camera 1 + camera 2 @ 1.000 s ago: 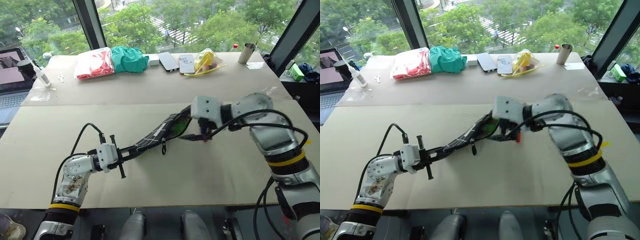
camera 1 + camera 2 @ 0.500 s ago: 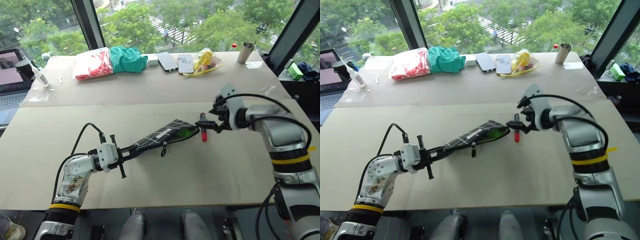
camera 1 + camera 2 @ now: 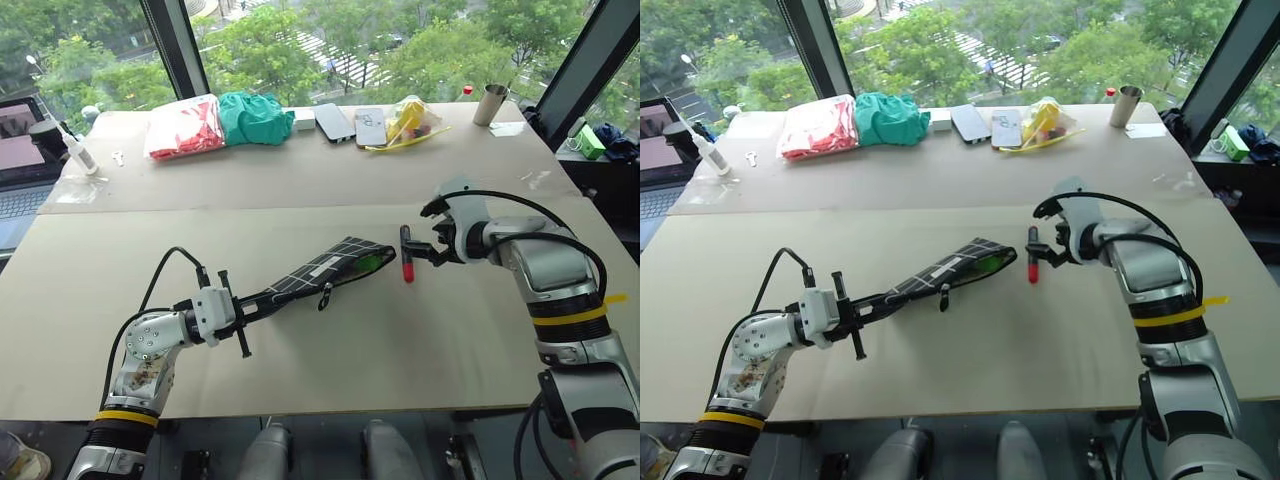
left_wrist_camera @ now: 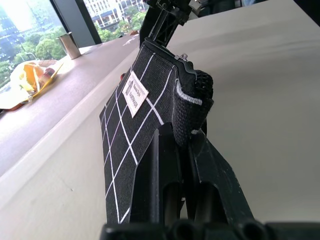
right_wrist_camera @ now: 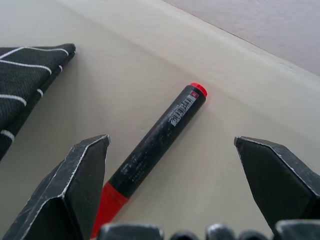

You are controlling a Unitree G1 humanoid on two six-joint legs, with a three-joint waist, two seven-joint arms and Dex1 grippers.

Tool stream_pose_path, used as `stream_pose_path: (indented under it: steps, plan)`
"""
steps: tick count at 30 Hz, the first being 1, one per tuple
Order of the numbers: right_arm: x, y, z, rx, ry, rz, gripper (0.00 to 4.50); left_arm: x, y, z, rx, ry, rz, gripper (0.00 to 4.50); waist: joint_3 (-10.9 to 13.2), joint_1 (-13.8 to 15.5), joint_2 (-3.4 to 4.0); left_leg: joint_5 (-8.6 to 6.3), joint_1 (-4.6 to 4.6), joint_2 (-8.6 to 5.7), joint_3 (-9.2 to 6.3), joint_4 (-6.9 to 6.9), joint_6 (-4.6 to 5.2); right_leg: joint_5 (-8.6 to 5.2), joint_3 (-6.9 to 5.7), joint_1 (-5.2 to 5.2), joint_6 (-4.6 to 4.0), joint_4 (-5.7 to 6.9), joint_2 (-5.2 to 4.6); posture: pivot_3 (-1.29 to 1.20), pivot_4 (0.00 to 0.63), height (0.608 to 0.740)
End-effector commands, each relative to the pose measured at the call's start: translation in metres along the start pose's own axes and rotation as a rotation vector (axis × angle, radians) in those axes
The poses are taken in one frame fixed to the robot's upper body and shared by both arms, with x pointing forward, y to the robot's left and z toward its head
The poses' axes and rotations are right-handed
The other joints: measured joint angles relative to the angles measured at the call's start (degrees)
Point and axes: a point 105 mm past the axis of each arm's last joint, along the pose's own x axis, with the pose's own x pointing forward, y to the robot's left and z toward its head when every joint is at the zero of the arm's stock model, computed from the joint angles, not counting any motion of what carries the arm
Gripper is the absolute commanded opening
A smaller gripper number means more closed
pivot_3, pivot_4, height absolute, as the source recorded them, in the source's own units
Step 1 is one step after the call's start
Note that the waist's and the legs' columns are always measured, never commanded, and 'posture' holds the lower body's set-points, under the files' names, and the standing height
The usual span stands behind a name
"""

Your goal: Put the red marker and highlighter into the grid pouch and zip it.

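Lying loose on the table (image 3: 300, 380), the red marker (image 3: 406, 254) looks light, stiff and slick; the released right pincer (image 3: 428, 250) should take it mid-barrel, while the clenched left pincer (image 3: 245, 312) pinches the soft grid pouch (image 3: 320, 272).

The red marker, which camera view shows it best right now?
The right wrist view: the red marker lies close up on the table between the open right gripper fingers, its barcode label visible. Both eye views show it small, beside the grid pouch mouth. The left wrist view has the pouch in front.
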Motion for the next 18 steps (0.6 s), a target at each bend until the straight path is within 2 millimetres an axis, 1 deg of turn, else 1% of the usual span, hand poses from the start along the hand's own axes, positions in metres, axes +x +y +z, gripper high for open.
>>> stream_pose_path:
  steps: [1, 4, 9, 12, 14, 15, 16, 18]
  plan:
    - [0.004, -0.004, 0.01, 0.001, -0.032, -0.049, 4.45, 0.0, 0.003, 0.009, 0.033, -0.019, 0.016, 0.0, 0.0, 0.0, 0.0, 0.0, -0.01, 0.0, 0.0, 0.0, 0.0, 0.0, 0.0, 0.0, 0.0, 0.0, 0.0, 0.0, 0.15, 0.74]
    - [0.01, -0.003, 0.003, 0.048, -0.013, -0.053, 4.45, 0.0, 0.004, 0.009, 0.034, -0.019, 0.022, 0.0, 0.0, 0.1, 0.0, 0.0, -0.02, -0.01, 0.0, 0.01, 0.0, 0.0, 0.01, 0.0, 0.0, 0.0, -0.01, 0.0, 0.15, 0.74]
    - [0.015, -0.004, -0.012, 0.035, 0.036, -0.095, 4.45, -0.001, 0.003, 0.01, 0.034, -0.016, 0.028, 0.0, 0.0, 0.1, 0.0, 0.0, -0.01, -0.01, 0.0, 0.01, 0.0, 0.0, 0.01, 0.0, 0.0, 0.0, -0.01, 0.0, 0.15, 0.74]
    - [0.017, -0.001, -0.024, 0.063, 0.07, -0.087, 3.74, -0.001, 0.003, 0.01, 0.035, -0.014, 0.03, 0.0, 0.0, 0.1, 0.0, 0.0, -0.01, -0.01, -0.01, 0.01, 0.0, 0.0, 0.0, 0.0, 0.0, 0.01, -0.01, 0.0, 0.15, 0.74]
    - [0.018, 0.003, -0.033, 0.108, 0.09, -0.066, 3.02, -0.001, 0.003, 0.01, 0.037, -0.013, 0.031, 0.0, 0.0, 0.1, 0.0, 0.0, 0.0, -0.01, 0.01, 0.01, 0.0, 0.0, 0.01, 0.0, 0.0, 0.01, -0.01, 0.0, 0.15, 0.74]
    - [0.019, 0.004, -0.036, 0.119, 0.097, -0.061, 2.81, -0.002, 0.004, 0.01, 0.038, -0.012, 0.031, 0.0, 0.0, 0.1, 0.0, 0.0, 0.01, -0.01, 0.01, 0.01, 0.0, 0.0, 0.01, 0.02, 0.0, 0.01, -0.01, 0.0, 0.15, 0.74]
    - [0.019, 0.005, -0.039, 0.134, 0.1, -0.058, 2.4, -0.002, 0.005, 0.011, 0.039, -0.012, 0.032, 0.0, 0.0, 0.1, 0.0, 0.0, 0.03, -0.01, -0.01, 0.01, 0.0, 0.0, 0.0, 0.04, 0.0, 0.01, -0.01, 0.0, 0.15, 0.74]
    - [0.019, 0.005, -0.041, 0.141, 0.097, -0.057, 1.73, -0.002, 0.006, 0.011, 0.042, -0.012, 0.033, 0.0, 0.0, 0.2, 0.0, 0.0, 0.06, -0.01, -0.02, 0.01, 0.0, 0.0, -0.01, 0.1, 0.0, 0.0, -0.01, 0.0, 0.15, 0.74]
